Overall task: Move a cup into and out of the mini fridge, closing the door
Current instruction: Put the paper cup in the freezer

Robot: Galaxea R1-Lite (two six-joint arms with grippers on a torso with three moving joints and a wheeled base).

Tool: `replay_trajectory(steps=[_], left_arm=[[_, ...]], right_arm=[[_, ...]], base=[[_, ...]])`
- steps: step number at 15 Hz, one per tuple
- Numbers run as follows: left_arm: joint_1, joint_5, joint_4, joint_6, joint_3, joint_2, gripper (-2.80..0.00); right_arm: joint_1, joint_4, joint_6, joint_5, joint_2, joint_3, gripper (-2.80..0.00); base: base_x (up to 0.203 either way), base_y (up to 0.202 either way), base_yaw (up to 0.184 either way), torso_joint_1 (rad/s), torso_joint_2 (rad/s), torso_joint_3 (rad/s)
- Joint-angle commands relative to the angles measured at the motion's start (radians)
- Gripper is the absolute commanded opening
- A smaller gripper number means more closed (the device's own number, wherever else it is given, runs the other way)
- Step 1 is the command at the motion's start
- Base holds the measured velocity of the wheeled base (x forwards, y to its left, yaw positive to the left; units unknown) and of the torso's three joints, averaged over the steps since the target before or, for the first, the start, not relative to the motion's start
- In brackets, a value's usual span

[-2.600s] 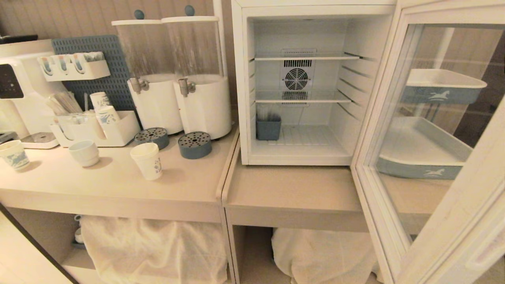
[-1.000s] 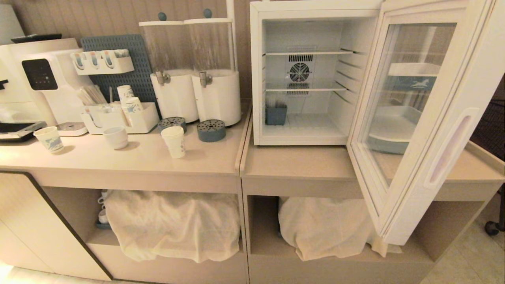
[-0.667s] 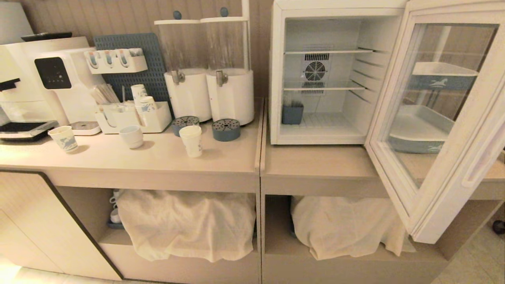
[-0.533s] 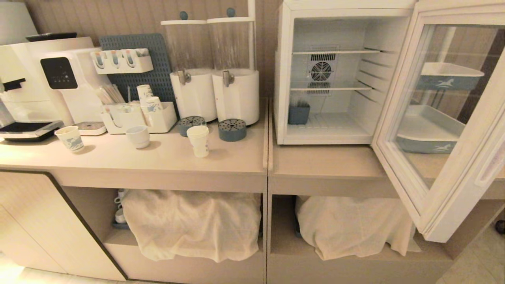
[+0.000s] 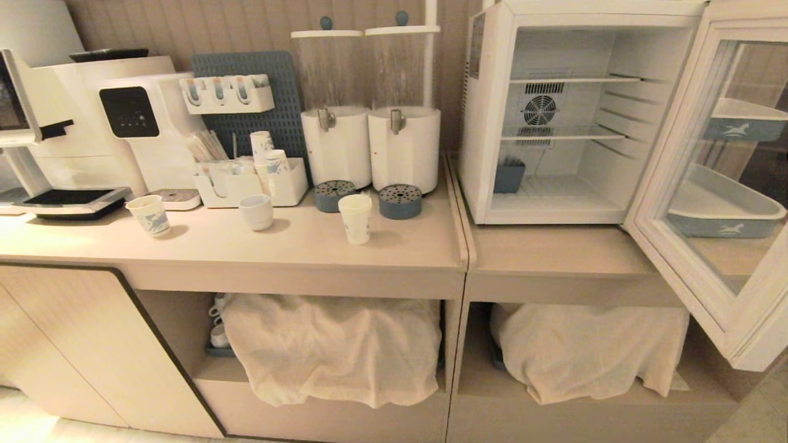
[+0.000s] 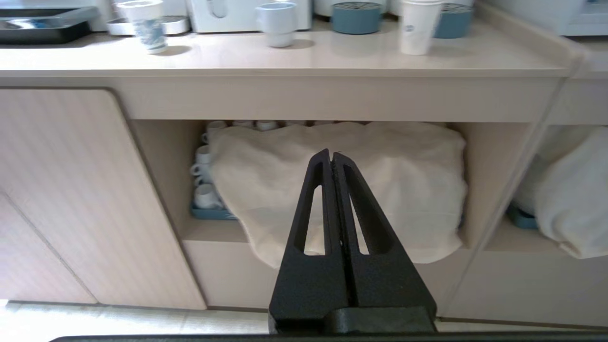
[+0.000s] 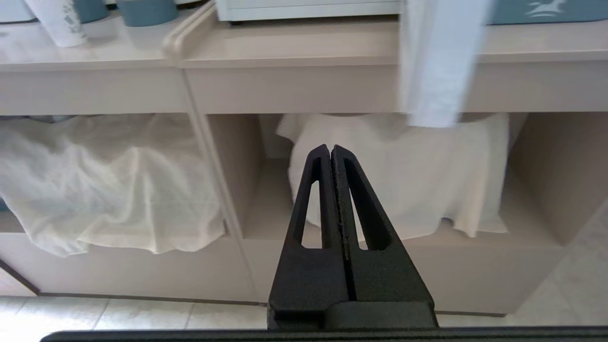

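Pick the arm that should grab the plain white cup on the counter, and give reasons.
Left, probably. The cup stands left of the fridge and shows nearer the centre above the left gripper than above the right gripper.

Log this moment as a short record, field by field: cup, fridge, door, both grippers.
cup: the cup stands upright on the counter, in front of the two drink dispensers
fridge: the mini fridge has bare wire shelves; a small blue bin sits on its floor
door: the door is swung wide open
left gripper: left gripper shut, empty, low before the counter's lower shelf
right gripper: right gripper shut, empty, equally low
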Motion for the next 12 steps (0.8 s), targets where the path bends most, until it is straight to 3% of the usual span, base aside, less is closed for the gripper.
replay_trajectory(steps=[1, 12], left_arm=[[0.000, 0.000, 0.000, 0.000, 0.014, 0.001, -2.80], [0.000, 0.000, -0.002, -0.003, 0.015, 0.001, -2.80]], right_arm=[[0.000, 0.000, 0.000, 0.000, 0.001, 0.000, -2.80], [0.000, 0.000, 0.000, 0.000, 0.001, 0.000, -2.80]], base=[[0.000, 0.194, 0.001, 0.003, 0.00, 0.002], [0.000, 0.194, 0.001, 0.000, 0.00, 0.002]])
